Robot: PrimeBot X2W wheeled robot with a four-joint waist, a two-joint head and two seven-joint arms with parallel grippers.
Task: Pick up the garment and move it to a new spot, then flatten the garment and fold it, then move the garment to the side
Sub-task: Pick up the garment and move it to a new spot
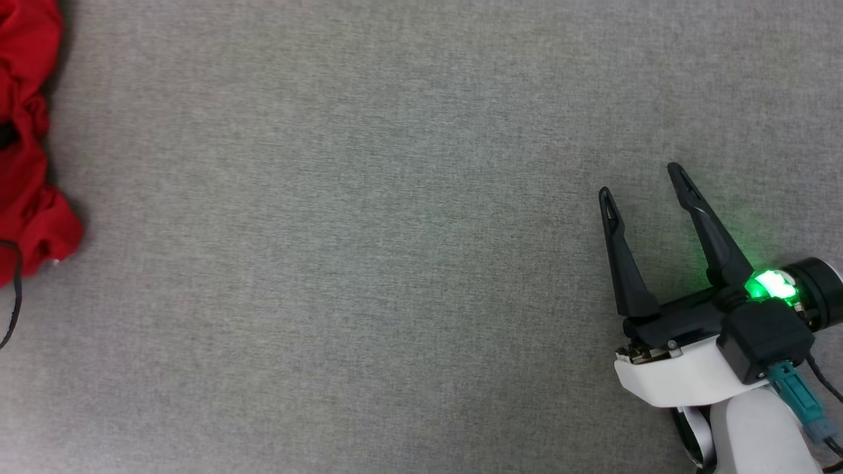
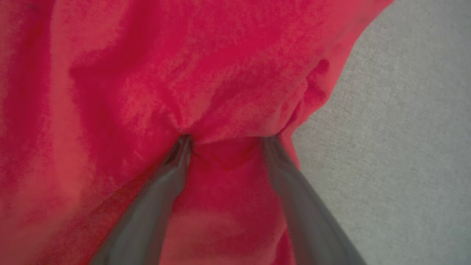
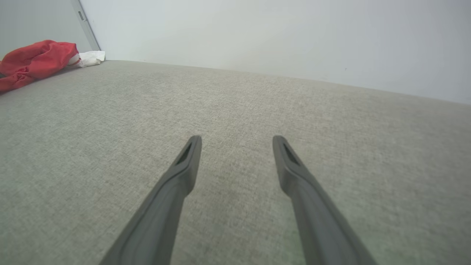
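The garment lies bunched up in red folds at the far left edge of the head view, on the grey cloth surface. In the left wrist view its red fabric is very close. My left gripper stands open there, both fingertips pressed into the cloth and a red fold between the fingers. My right gripper is open and holds nothing at the lower right, far from the garment. From the right wrist view the garment is a red heap with a white part at the far left, beyond the open right gripper.
A thin black cable hangs at the left edge beside the garment. The grey surface ends at a pale wall at its far side. Bare grey surface shows to the right of the fabric in the left wrist view.
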